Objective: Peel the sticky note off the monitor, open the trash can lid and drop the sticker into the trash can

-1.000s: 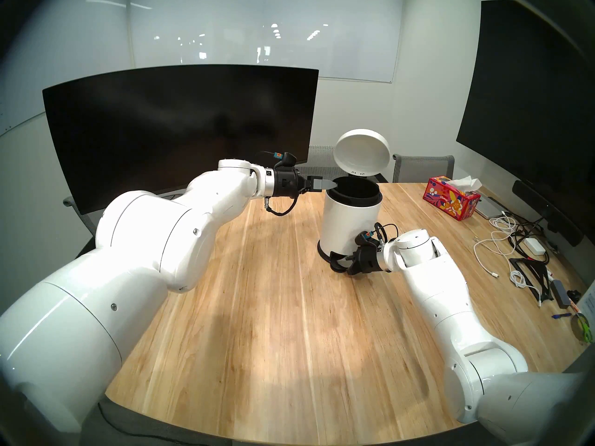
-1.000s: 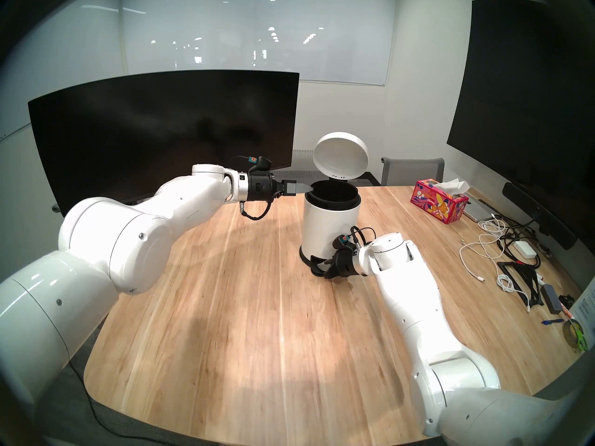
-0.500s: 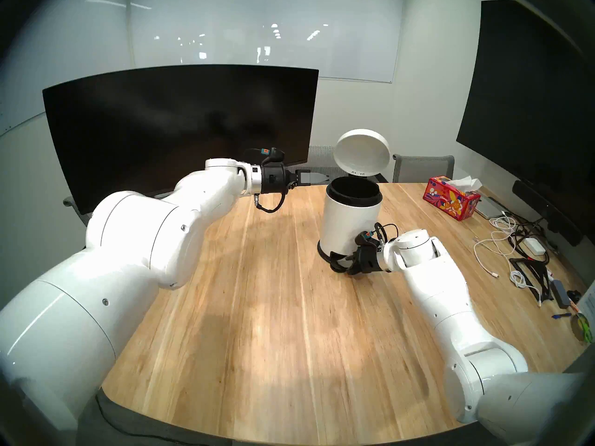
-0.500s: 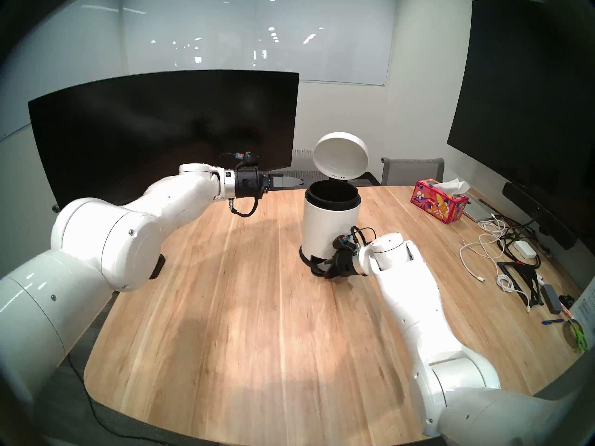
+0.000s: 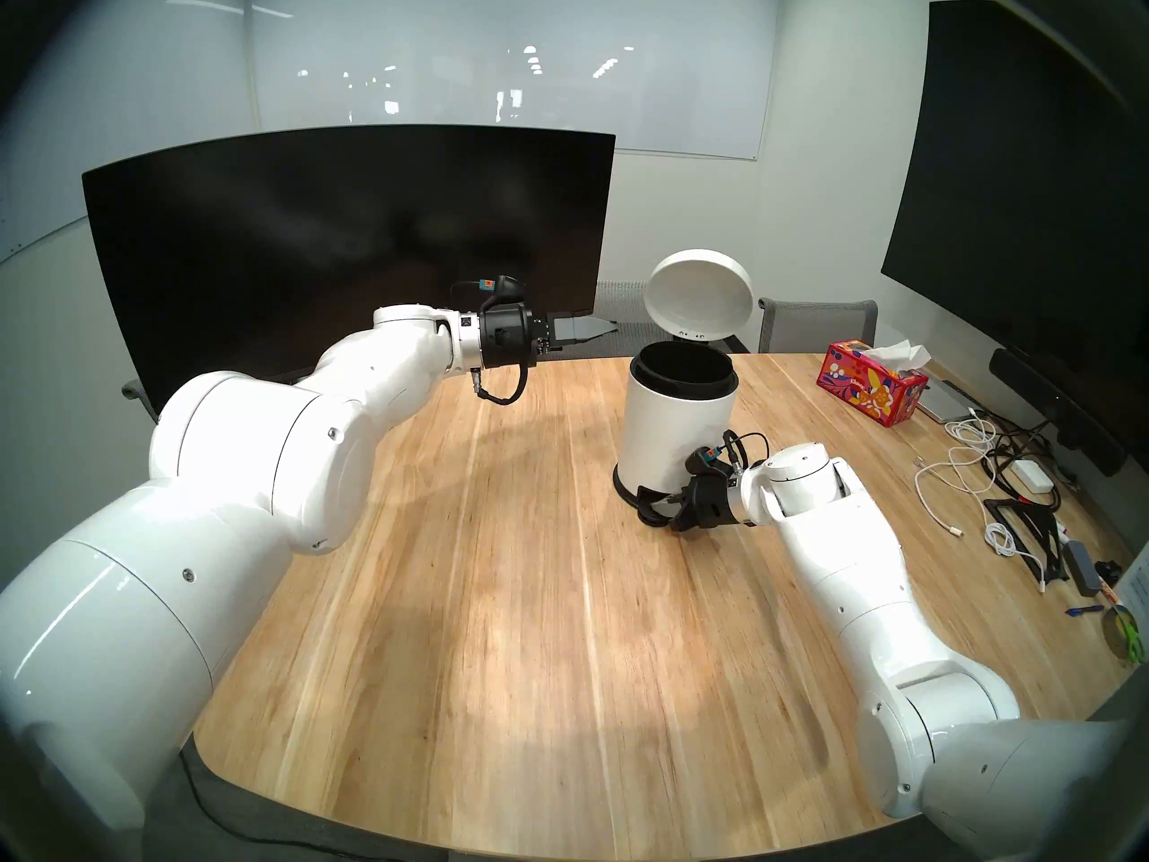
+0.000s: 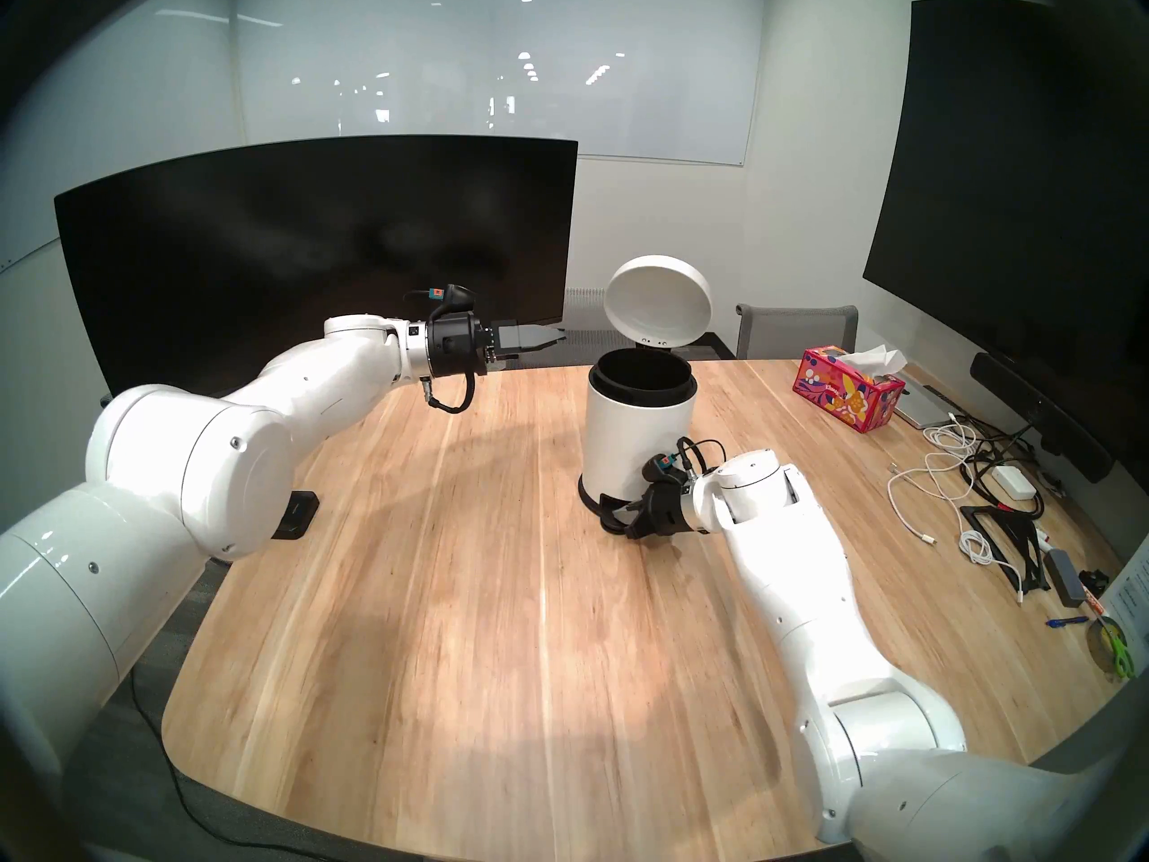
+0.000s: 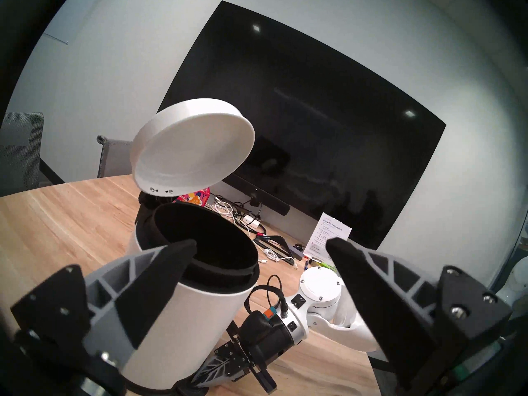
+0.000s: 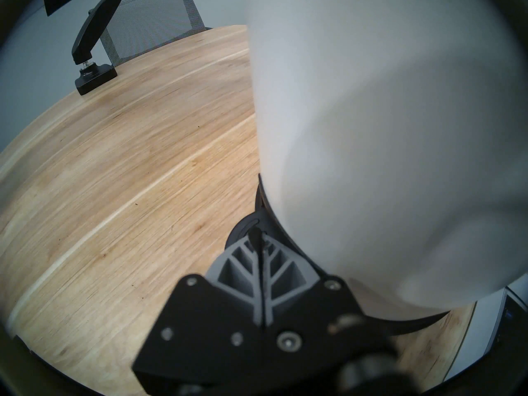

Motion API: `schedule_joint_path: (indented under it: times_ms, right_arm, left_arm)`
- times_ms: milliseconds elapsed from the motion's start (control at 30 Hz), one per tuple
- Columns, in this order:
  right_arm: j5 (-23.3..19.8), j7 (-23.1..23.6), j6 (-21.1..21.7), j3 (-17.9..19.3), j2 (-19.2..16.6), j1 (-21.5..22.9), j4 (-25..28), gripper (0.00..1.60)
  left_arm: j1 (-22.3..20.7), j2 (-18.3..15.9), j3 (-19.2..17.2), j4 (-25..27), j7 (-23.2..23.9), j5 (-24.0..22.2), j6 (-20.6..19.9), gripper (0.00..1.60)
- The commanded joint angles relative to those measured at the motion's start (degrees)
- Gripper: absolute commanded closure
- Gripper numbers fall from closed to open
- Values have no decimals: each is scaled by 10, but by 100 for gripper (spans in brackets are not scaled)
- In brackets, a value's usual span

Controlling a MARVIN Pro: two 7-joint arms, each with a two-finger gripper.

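The trash can (image 5: 678, 425), a white cylinder with a black inner rim, stands on the wooden table (image 5: 528, 624) in the head stereo left view, its trash can lid (image 5: 699, 301) tipped up and back on the hinge so the dark mouth is uncovered. The sticky note appears nowhere in this view, and the curved monitor (image 5: 348, 245) behind is plain black. The left gripper (image 5: 606, 327) points level toward the bin, short of its rim and above the table's far edge. The right gripper (image 5: 653, 509) is low at the bin's black base.

The head stereo right view gives the same layout: the left gripper (image 6: 555, 339) apart from the bin (image 6: 640, 431), the lid (image 6: 659, 304) raised, a tissue box (image 6: 849, 397) and loose cables (image 6: 951, 462) off to the right.

The left wrist view shows its two fingers (image 7: 160, 275) spread wide with nothing between them, the bin's open mouth (image 7: 205, 244) beyond them and the lid (image 7: 191, 152) above. The inside is black; no note can be made out.

The right wrist view shows its fingers (image 8: 261, 275) pressed together, tips on the black pedal (image 8: 243, 229) at the foot of the bin's white wall (image 8: 371, 129).
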State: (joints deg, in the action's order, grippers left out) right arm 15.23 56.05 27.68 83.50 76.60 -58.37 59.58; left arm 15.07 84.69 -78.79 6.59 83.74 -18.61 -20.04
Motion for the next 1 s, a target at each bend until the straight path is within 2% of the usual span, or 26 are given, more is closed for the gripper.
schedule_joint_path:
  times_ms: [0, 500, 967]
  right_arm:
    - [2, -1, 0, 1, -4, -2, -1, 160]
    - [2, -1, 0, 1, -4, -2, -1, 160]
    - [2, -1, 0, 1, -4, -2, -1, 160]
  left_arm:
    - [-13, -9, -8, 7, 13, -9, -3, 0]
    - [0, -20, -41, 21, 13, -36, 14, 0]
    - [31, -26, -71, 66, 13, -68, 15, 0]
